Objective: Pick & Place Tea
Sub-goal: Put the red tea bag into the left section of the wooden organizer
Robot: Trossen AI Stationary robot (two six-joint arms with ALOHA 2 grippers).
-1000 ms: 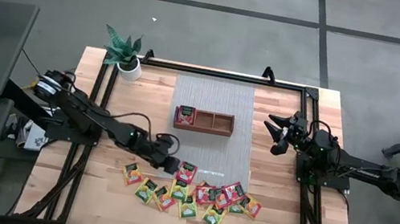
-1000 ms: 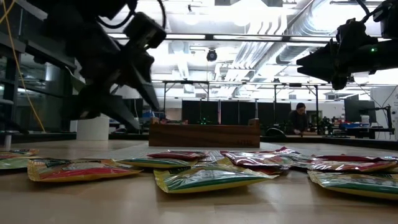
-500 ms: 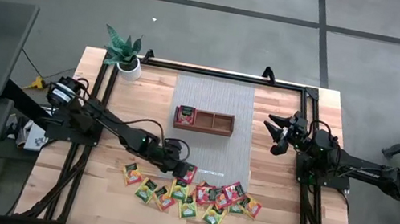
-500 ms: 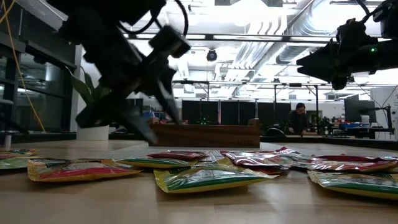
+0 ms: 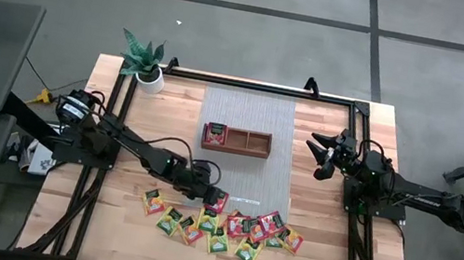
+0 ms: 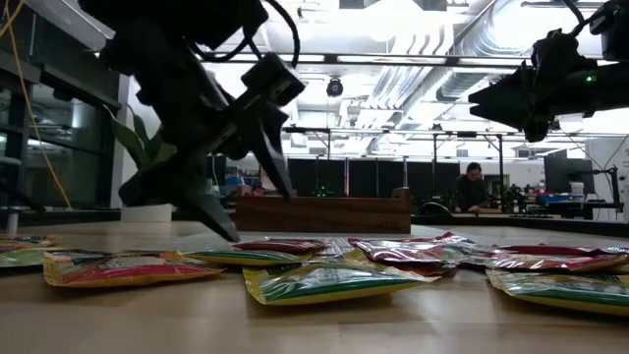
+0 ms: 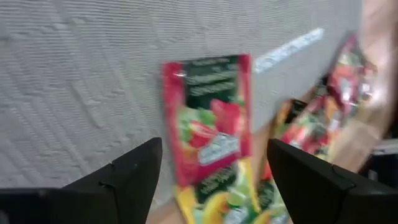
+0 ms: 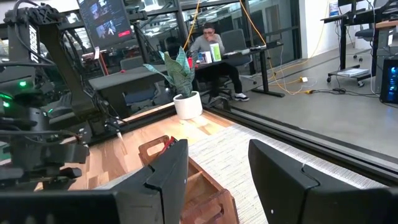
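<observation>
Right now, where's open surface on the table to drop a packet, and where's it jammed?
Free: the grey mat behind the wooden tray, and bare wood between the tray and the potted plant. The tray's middle and right compartments look empty. Crowded: the front strip, where tea packets overlap and the open left gripper hovers over them.

Light wooden table (image 5: 315, 257) is carrying a grey ribbed mat (image 5: 249, 114) at its centre. Brown wooden tray (image 5: 237, 139) with 3 compartments is sitting on the mat. Potted plant (image 5: 143, 59) in a white pot is standing at the far left corner. Tea packets (image 5: 226, 223), red, yellow and green, are lying scattered along the near edge, overlapping; 1 red packet (image 7: 208, 118) is lying on the mat.
</observation>
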